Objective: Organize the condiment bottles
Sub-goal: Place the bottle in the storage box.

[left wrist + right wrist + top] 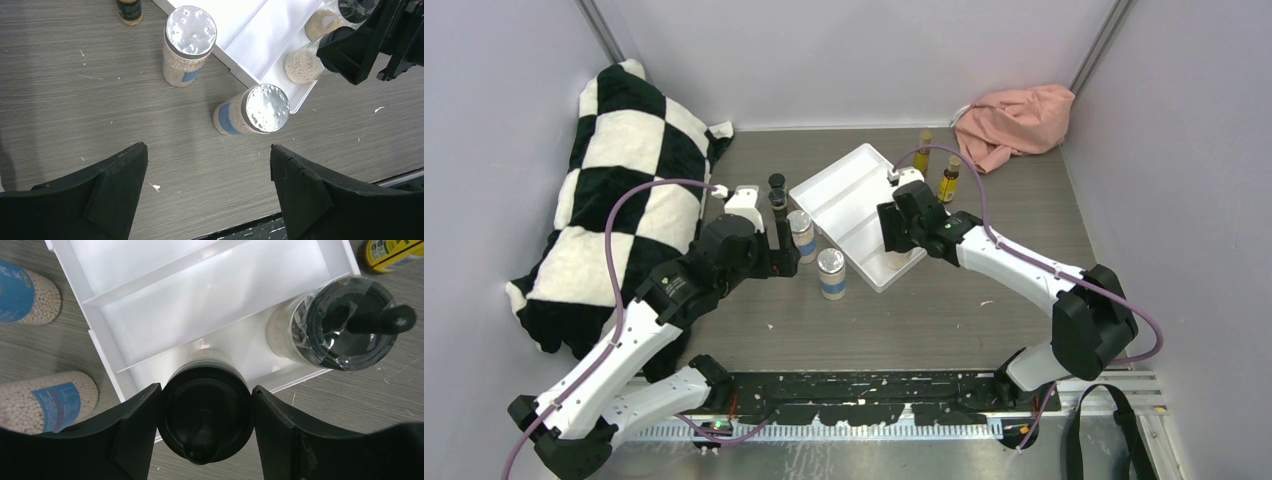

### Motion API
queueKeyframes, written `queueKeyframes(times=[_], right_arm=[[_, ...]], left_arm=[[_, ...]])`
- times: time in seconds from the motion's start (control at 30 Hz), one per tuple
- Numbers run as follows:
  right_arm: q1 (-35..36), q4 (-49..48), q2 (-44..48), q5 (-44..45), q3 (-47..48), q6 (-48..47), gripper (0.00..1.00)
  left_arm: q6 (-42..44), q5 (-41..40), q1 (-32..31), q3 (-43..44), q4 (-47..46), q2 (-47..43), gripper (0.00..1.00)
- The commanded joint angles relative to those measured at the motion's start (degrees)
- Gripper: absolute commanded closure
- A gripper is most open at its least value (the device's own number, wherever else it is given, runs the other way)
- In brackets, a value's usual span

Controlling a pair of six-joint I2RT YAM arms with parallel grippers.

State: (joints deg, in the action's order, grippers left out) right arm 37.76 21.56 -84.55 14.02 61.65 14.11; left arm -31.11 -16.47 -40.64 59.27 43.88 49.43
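Jars: two silver-lidded (190, 45) (252, 110), two black-capped (345, 325), one tight in right end effector (205, 412); left end effector (210, 155) agape.

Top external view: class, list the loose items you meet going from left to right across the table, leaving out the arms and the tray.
Cushion → dark bottles → far jar → near jar → left amber bottle → right amber bottle → pink cloth.

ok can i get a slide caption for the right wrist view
Right gripper clamped on a black-capped jar in the white tray, a second jar standing alongside.
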Motion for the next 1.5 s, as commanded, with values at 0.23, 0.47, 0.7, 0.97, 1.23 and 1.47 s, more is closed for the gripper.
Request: queueKeyframes(times=[0.23, 0.47, 0.7, 0.97, 1.23, 1.47], right_arm=[[-0.3, -5.4, 0.3, -0.8, -1.0, 1.4, 0.99], [-0.2, -6.5, -1.6, -1.8, -1.6, 1.8, 0.89], [0.5, -8.0, -3.8, -2.6, -2.1, 2.2, 0.73], [1.2, -7.6, -4.2, -2.3, -1.1, 1.7, 0.26], [1.5, -6.5, -3.4, -2.0, 0.0, 1.4, 0.06], [1.5, -6.0, -2.3, -0.9, 1.4, 0.3, 0.05]], left_arm=[[-0.2, -0.2, -0.5, 0.5, -2.0, -1.0, 0.07], [-0.3, -0.2, -0.5, 0.1, -2.2, -1.0, 0.07], [-0.2, -0.7, -0.6, 0.0, -2.2, -1.1, 0.07], [-0.1, -0.4, -0.6, 0.3, -2.3, -0.4, 0.07], [-0.2, -0.1, -0.6, 0.3, -2.7, -0.1, 0.06], [-0.3, 0.1, -0.6, 0.0, -2.7, -0.2, 0.06]])
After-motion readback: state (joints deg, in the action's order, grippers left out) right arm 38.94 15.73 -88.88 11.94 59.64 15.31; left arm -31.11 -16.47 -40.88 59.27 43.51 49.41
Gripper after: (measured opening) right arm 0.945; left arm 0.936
